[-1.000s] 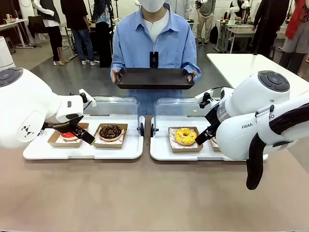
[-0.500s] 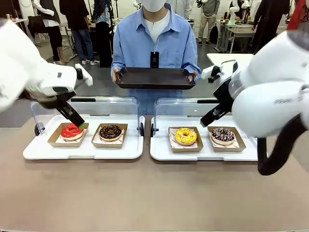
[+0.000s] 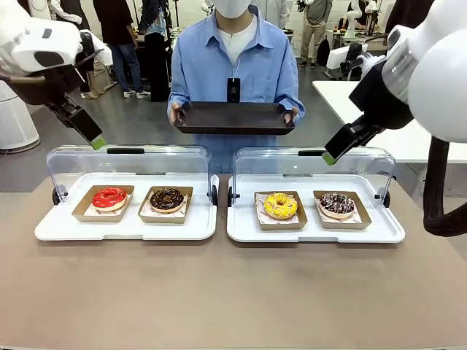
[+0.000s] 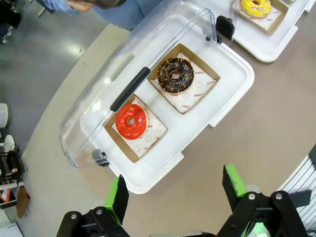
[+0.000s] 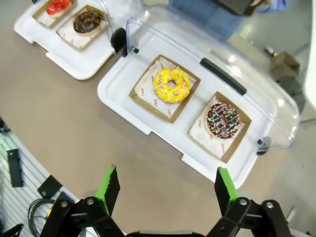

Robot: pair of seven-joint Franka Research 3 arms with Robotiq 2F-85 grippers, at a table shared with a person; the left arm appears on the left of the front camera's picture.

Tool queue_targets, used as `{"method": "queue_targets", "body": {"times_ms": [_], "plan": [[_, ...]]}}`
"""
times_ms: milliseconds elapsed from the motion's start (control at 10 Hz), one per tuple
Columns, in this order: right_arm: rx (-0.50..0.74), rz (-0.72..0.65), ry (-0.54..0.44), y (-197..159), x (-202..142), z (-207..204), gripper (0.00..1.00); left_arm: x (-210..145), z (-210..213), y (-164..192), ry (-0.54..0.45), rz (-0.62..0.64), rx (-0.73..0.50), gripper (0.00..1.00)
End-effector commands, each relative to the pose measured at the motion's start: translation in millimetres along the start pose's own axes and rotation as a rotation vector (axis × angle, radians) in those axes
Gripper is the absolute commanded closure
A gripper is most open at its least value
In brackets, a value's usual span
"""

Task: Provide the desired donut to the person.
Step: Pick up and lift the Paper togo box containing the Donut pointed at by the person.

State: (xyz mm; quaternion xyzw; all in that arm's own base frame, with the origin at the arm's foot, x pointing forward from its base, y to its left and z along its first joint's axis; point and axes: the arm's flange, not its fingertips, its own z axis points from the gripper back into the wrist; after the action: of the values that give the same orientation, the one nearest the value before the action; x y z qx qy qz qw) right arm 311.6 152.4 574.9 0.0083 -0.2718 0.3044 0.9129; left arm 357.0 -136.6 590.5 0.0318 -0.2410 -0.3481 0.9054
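The black green-padded left gripper (image 4: pixel 175 186) and right gripper (image 5: pixel 167 181) are hovering, fingers spread, empty. A red-glazed donut (image 3: pixel 109 197) and chocolate donut (image 3: pixel 167 197) are sitting in one white plastic tray (image 3: pixel 124 232), a yellow donut (image 3: pixel 280 205) and sprinkled donut (image 3: pixel 336 203) in another (image 3: pixel 314 235), along the brown table (image 3: pixel 219 292)'s far edge, before the blue-shirted person (image 3: pixel 233 65).

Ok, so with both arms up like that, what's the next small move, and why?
Probably hold both arms where they are and wait for a cue. The left gripper and right gripper hang open and empty, the four donuts lie untouched, and the person has both hands on the dark tray, pointing at none.
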Motion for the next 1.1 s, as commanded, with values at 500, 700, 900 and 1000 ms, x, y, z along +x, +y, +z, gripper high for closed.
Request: {"method": "queue_targets", "body": {"times_ms": [500, 700, 900, 1000], "plan": [[0.000, -0.004, 0.007, -1, 0, -3, 0.00, -1, -12, -7, 0.025, -0.014, -0.008, 0.00], [0.238, 0.110, -0.060, -69, -33, -3, 0.00, -29, -12, 44, -0.128, -0.111, -0.291, 0.00], [0.416, 0.169, -0.194, -132, -67, 0, 0.00, -54, -17, 87, -0.261, -0.219, -0.523, 0.00], [0.491, 0.220, -0.286, -159, -80, 4, 0.00, -66, -18, 107, -0.318, -0.236, -0.596, 0.00]]}}
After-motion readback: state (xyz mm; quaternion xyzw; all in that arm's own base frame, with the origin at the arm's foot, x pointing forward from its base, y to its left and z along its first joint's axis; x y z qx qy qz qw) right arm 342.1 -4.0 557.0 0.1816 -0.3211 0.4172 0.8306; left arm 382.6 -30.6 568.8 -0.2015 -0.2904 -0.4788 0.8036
